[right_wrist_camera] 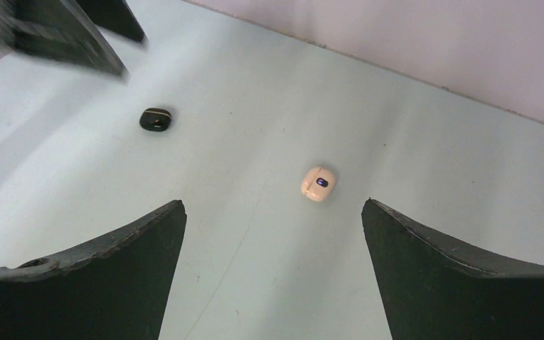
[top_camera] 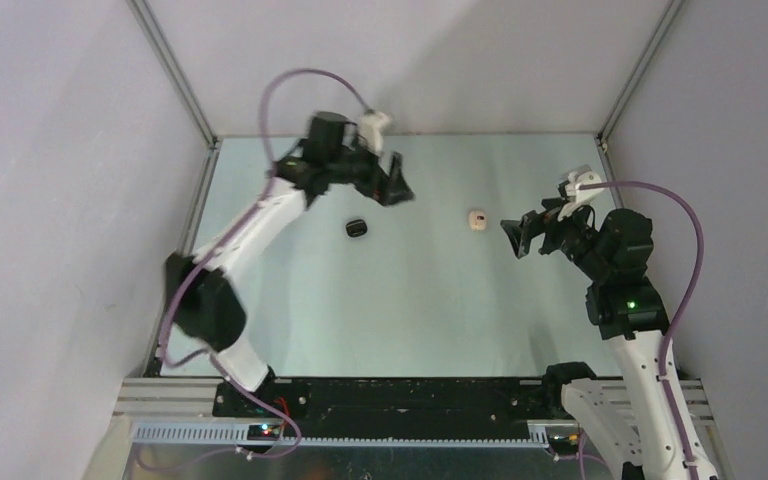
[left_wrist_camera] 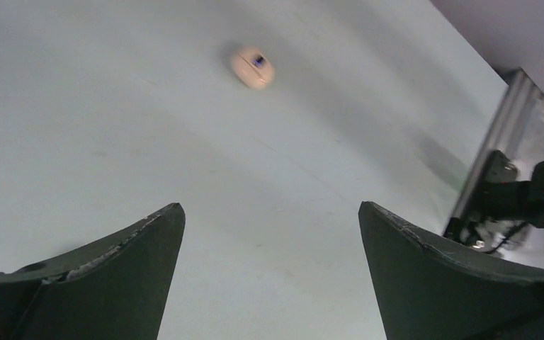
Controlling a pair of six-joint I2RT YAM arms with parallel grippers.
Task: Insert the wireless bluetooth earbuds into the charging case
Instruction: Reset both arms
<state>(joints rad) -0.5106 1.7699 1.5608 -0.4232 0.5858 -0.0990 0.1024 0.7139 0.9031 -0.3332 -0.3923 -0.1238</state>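
Matt pale table (top_camera: 410, 300); smooth beige plastic case (right_wrist_camera: 318, 183); glossy black case (right_wrist_camera: 156, 119); matt, edge-scuffed fingers (right_wrist_camera: 113, 269) of right end effector (right_wrist_camera: 273, 202).

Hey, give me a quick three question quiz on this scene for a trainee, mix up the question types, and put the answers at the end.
1. How many cases lie on the table?
2. True or false: the left tool and the right tool are both open and empty.
3. Fill in: the ___ case lies nearer the right tool.

Key
1. Two.
2. True.
3. The beige case.
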